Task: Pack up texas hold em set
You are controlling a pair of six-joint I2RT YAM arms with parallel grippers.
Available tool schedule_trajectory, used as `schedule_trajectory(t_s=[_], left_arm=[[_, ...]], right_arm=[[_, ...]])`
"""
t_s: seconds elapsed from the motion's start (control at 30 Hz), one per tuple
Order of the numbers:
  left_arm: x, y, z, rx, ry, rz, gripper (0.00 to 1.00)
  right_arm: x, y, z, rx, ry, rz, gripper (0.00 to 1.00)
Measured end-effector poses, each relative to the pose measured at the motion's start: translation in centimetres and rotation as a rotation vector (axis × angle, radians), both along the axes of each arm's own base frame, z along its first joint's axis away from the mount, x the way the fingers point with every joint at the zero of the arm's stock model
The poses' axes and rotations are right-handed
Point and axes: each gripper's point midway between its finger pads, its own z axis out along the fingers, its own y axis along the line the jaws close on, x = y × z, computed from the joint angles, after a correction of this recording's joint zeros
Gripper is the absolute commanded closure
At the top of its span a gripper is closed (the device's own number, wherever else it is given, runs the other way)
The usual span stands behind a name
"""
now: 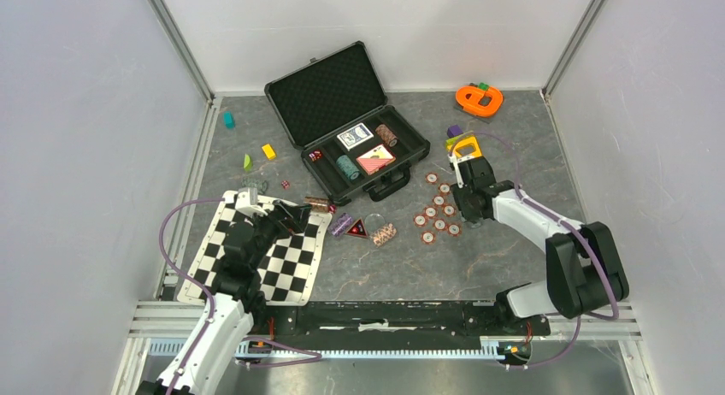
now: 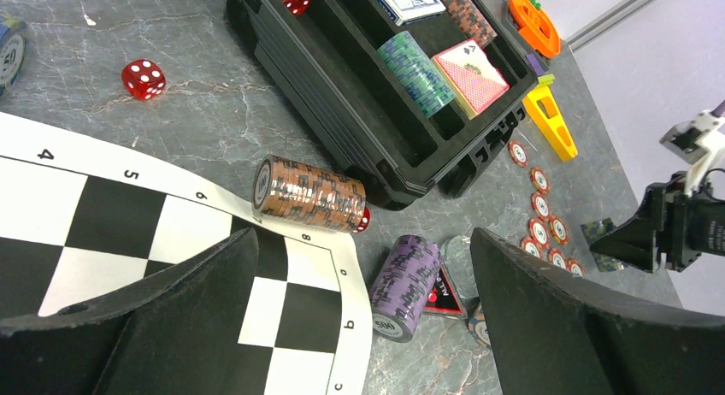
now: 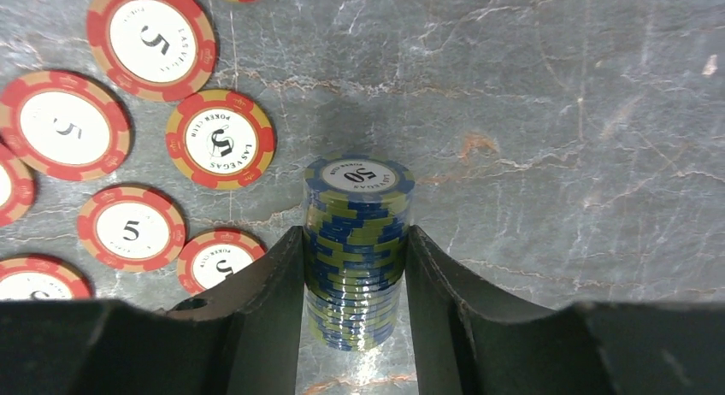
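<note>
The black briefcase (image 1: 327,91) lies open at the back middle, with two card decks, a green chip stack (image 1: 347,168), a brown stack and red dice in its foam tray. My right gripper (image 1: 466,203) is shut on a blue-yellow stack of 50 chips (image 3: 357,241) and holds it on the table beside several loose red-white chips (image 1: 438,215). My left gripper (image 1: 295,215) is open and empty over the mat's corner. A brown chip stack (image 2: 309,192) and a purple chip stack (image 2: 406,274) lie on their sides just ahead of it. A red die (image 2: 143,79) lies farther left.
The black-white checkered mat (image 1: 256,250) lies at the front left under my left arm. An orange toy (image 1: 479,98) and a yellow toy (image 1: 466,144) lie at the back right. Small coloured blocks (image 1: 268,150) lie left of the case. A triangular red-black marker (image 1: 356,228) and another chip stack (image 1: 384,234) lie mid-table.
</note>
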Motion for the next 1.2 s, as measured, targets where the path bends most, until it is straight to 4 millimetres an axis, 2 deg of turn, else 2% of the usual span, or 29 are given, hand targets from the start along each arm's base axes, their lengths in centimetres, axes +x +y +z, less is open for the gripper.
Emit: schedule_trajectory(t_s=[0.1, 0.2, 0.27, 0.33, 0.4, 0.53, 0.63, 0.77, 0.9, 0.93, 0.97, 1.03, 1.2], left_arm=[[0.0, 0.0, 0.0, 0.0, 0.001, 0.0, 0.0], [0.0, 0.0, -0.1, 0.001, 0.002, 0.001, 0.0], [0.0, 0.0, -0.1, 0.001, 0.003, 0.002, 0.0], [0.0, 0.0, -0.1, 0.001, 0.003, 0.002, 0.0], [0.0, 0.0, -0.1, 0.001, 0.003, 0.002, 0.0], [0.0, 0.0, -0.1, 0.001, 0.003, 0.002, 0.0], [0.0, 0.1, -0.1, 0.001, 0.003, 0.003, 0.0], [0.0, 0.1, -0.2, 0.002, 0.007, 0.005, 0.0], [0.1, 0.1, -0.6, 0.005, 0.021, 0.006, 0.0], [0.1, 0.1, -0.7, 0.007, 0.027, 0.006, 0.0], [0.1, 0.1, -0.8, 0.008, 0.032, 0.005, 0.0], [0.1, 0.1, -1.0, 0.009, 0.037, 0.006, 0.0], [0.2, 0.1, -0.9, 0.009, 0.034, 0.009, 0.0]], right_arm=[[0.5, 0.2, 1.4, 0.017, -0.045, -0.001, 0.69], [2.6, 1.4, 4.0, 0.062, -0.116, 0.02, 0.74], [4.5, 2.5, 6.0, 0.104, -0.168, 0.041, 0.75], [7.3, 4.4, 8.9, 0.17, -0.237, 0.078, 0.76], [9.5, 5.9, 10.7, 0.222, -0.283, 0.109, 0.76], [13.3, 9.5, 12.7, 0.32, -0.326, 0.191, 0.78], [15.4, 12.0, 12.5, 0.345, -0.306, 0.25, 0.78], [17.6, 14.6, 11.0, 0.339, -0.245, 0.316, 0.78], [18.5, 15.6, 8.9, 0.324, -0.176, 0.342, 0.77], [18.6, 15.6, 9.0, 0.324, -0.173, 0.346, 0.77], [18.7, 15.7, 7.9, 0.32, -0.144, 0.345, 0.77], [19.1, 16.0, 7.1, 0.321, -0.121, 0.349, 0.75], [20.6, 17.4, 6.9, 0.341, -0.11, 0.372, 0.73]])
